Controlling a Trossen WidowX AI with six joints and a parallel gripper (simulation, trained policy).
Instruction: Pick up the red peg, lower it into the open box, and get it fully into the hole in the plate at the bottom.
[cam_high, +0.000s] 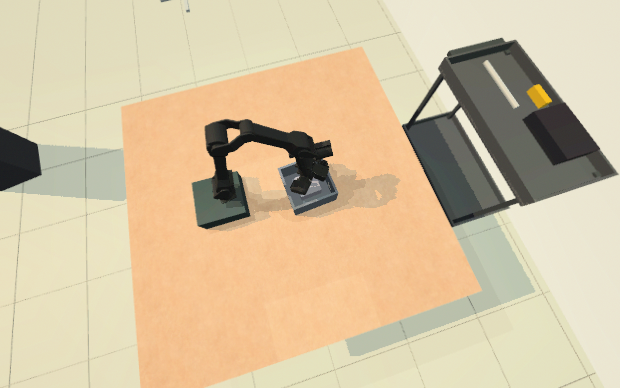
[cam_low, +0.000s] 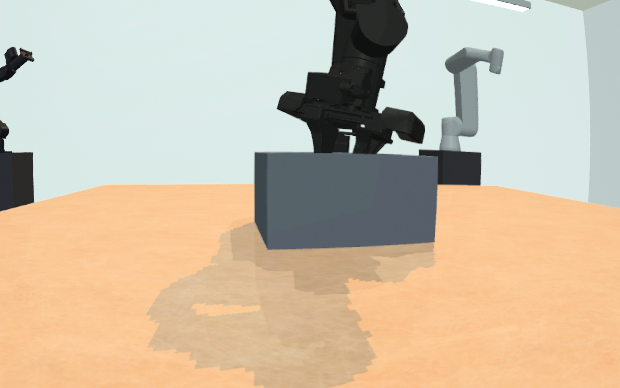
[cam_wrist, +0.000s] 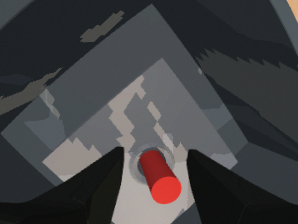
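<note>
The red peg (cam_wrist: 161, 177) stands in the hole of the light plate (cam_wrist: 190, 110) at the bottom of the grey box (cam_high: 316, 204) (cam_low: 350, 200). Its lower end is inside the hole's ring (cam_wrist: 135, 164) and its upper part sticks up out of it. How deep it sits cannot be told. My gripper (cam_high: 310, 179) (cam_low: 345, 145) (cam_wrist: 156, 155) is open, with one finger on each side of the peg and a gap beside each. In the exterior view its fingertips are hidden behind the box wall. The peg is hidden in the top and exterior views.
The box's walls rise around my fingers. The arm's dark green base block (cam_high: 220, 207) stands left of the box on the orange mat (cam_high: 200, 310). A grey cart (cam_high: 480, 110) stands beyond the mat's right edge in the top view.
</note>
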